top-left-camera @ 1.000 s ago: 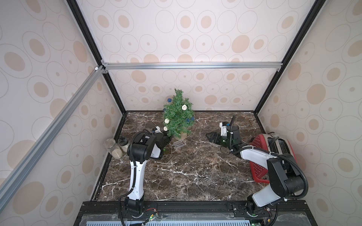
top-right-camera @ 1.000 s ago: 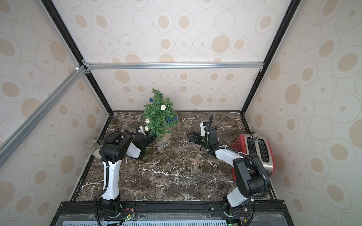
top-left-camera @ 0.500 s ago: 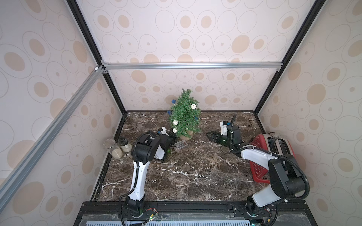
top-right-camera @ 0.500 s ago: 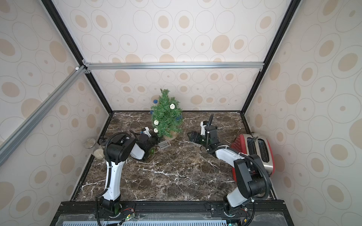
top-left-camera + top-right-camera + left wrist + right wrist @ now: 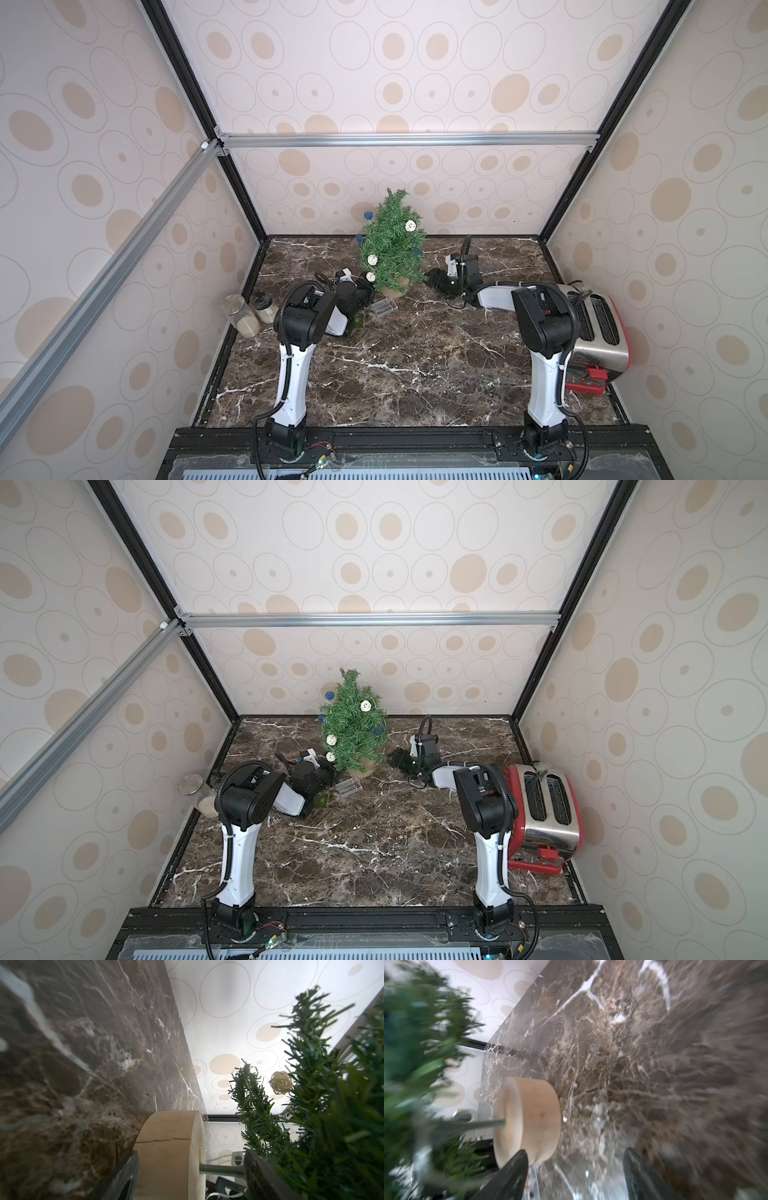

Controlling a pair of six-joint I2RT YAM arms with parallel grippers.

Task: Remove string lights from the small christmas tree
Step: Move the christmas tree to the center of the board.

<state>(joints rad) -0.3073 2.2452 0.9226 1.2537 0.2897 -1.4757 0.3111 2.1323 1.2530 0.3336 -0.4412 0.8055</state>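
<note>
While the lights (image 5: 410, 225) are still wound round the tree (image 5: 392, 249), their cream and dark blue balls sit scattered among its branches in both top views. One cream ball (image 5: 280, 1082) shows between the needles in the left wrist view. The tree stands upright near the back of the table (image 5: 415, 353), about midway across it, on a round tan base (image 5: 166, 1147). A clear battery box (image 5: 384, 308) lies flat on the marble just in front of the base, towards the left arm.

The left gripper (image 5: 368, 289) lies low at the tree's foot on its left side. In its wrist view the jaws stand wide, one finger (image 5: 126, 1176) against the base's rim by the table and the other beyond the thin stem (image 5: 220, 1168), so the base sits between them with a gap on the stem side.

The right gripper (image 5: 426, 275) is low on the tree's other side, close to the base. Its wrist view is blurred but shows the jaws spread wide (image 5: 575, 1153), with the base (image 5: 537, 1118) just ahead of one finger and nothing clamped.

Two jars (image 5: 243, 316) stand at the table's left edge, and a red and steel toaster (image 5: 598, 328) at its right edge.
</note>
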